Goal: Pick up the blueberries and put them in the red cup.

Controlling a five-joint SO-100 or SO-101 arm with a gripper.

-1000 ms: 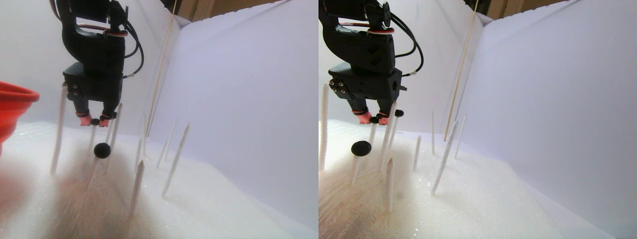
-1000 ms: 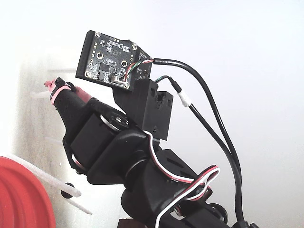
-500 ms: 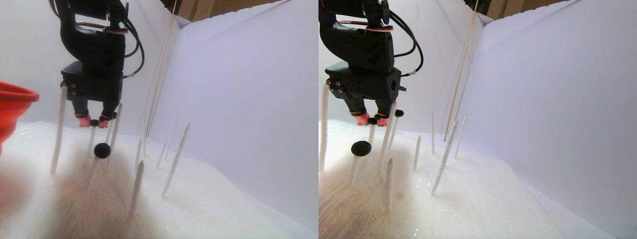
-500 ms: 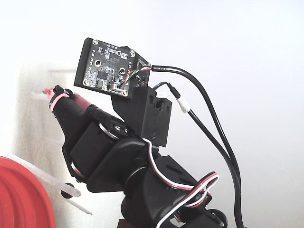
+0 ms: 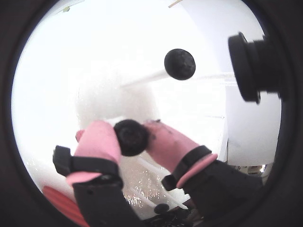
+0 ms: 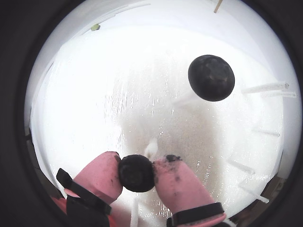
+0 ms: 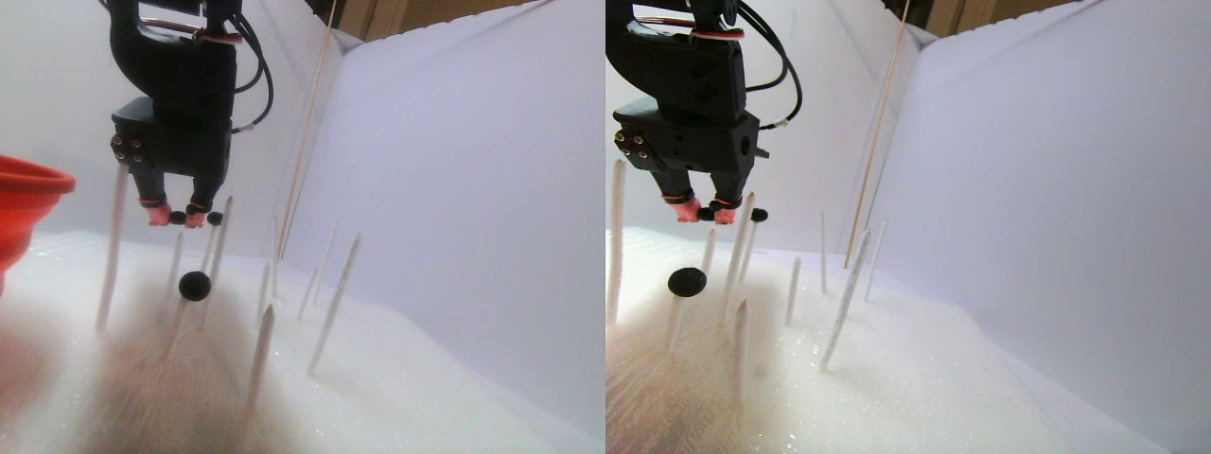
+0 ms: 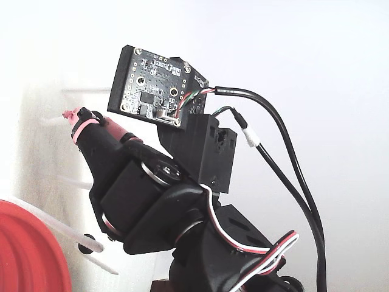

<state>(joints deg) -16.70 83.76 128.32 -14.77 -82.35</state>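
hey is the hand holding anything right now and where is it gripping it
Yes. The hand is holding one of the blueberries, pinched across its middle between the two pink fingertips, one on each side.

My gripper [image 6: 145, 175] hangs w/ tips pointing down, pink-tipped fingers [image 5: 99, 144] pinched tight on one blueberry [image 6: 136, 172]. Wrist approx vertical in stereo pair view, black arm [image 7: 180, 85] up top-left. Fixed view shows arm's back, cam board, cables.
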